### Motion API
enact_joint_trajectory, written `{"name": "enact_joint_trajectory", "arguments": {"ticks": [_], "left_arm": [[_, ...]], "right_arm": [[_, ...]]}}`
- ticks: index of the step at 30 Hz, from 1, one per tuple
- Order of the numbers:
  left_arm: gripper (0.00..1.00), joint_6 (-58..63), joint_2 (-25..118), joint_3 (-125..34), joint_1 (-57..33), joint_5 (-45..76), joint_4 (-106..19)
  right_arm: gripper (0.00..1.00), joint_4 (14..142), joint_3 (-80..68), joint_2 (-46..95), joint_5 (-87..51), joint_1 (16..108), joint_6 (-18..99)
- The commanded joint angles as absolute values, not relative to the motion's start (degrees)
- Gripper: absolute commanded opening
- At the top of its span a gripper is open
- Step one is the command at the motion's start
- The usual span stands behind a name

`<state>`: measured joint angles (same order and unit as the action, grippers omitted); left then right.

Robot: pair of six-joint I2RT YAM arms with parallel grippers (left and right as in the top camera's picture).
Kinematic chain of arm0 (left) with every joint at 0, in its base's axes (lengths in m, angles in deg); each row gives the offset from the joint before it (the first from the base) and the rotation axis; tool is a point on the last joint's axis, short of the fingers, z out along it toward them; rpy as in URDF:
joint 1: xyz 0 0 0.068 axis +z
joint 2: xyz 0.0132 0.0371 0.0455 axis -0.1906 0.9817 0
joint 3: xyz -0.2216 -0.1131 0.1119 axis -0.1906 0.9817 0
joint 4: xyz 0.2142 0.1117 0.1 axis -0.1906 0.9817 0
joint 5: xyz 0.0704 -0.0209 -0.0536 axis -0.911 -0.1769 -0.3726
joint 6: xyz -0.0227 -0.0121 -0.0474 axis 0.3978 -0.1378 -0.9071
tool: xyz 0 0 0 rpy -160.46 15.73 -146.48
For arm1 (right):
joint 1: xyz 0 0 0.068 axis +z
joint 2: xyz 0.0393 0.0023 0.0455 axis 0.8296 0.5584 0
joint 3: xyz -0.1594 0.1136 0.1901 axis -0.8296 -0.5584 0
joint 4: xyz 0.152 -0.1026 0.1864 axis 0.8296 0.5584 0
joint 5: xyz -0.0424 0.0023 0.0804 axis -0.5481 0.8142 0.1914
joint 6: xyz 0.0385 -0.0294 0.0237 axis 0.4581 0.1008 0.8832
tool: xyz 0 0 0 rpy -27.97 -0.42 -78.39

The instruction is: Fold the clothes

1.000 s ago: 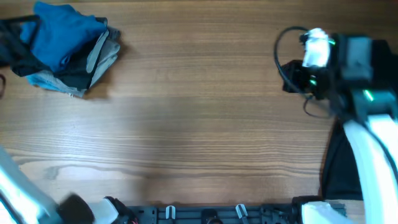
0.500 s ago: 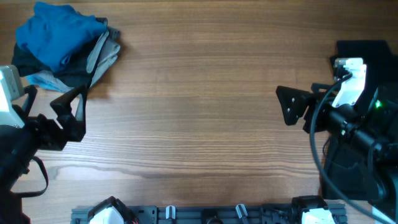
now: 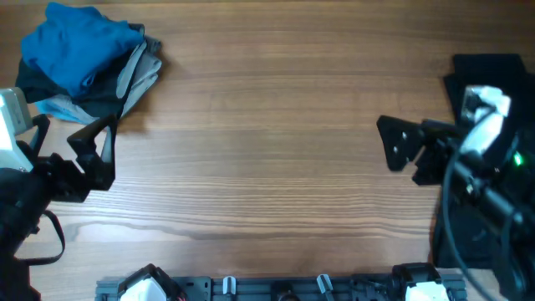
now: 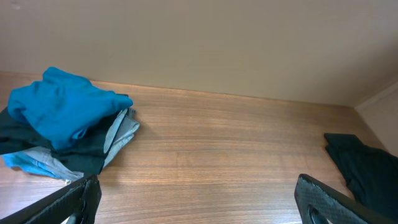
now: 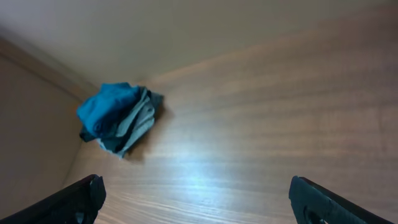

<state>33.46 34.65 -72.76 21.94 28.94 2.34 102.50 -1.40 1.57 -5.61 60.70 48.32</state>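
Observation:
The clothes (image 3: 84, 63) lie in a crumpled pile at the table's far left corner, a royal-blue T-shirt (image 3: 75, 46) on top of black, grey and light-blue pieces. The left wrist view shows the pile (image 4: 62, 121) at its left, and the right wrist view shows the pile (image 5: 118, 118) far off. A separate black garment (image 3: 489, 71) lies at the far right edge; it is also in the left wrist view (image 4: 364, 171). My left gripper (image 3: 104, 155) is open just in front of the pile and holds nothing. My right gripper (image 3: 386, 144) is open over bare wood, facing left.
The wooden table (image 3: 267, 142) stretches between the two grippers. A beige wall (image 4: 199, 43) stands behind the table's far edge. A black rail with clips (image 3: 276, 288) runs along the near edge.
The left arm has drawn back from the pile's left side to just in front of it. The right arm has come up from the far right, and its jaws have opened.

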Motion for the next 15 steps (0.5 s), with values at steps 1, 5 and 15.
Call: {"name": "enact_joint_trajectory", "arguments": {"ticks": [1, 5, 15], "left_arm": [[1.0, 33.3, 34.5, -72.6, 21.7, 28.4, 2.4], [1.0, 33.3, 34.5, -72.6, 21.7, 28.4, 2.4], [1.0, 33.3, 34.5, -72.6, 21.7, 28.4, 2.4]], "right_arm": [[1.0, 102.0, -6.0, -6.8, -9.7, 61.0, 46.0], [1.0, 99.4, -16.4, -19.4, -14.0, 61.0, 46.0], [1.0, 72.6, -55.7, -44.9, -5.2, 61.0, 14.1]]}}
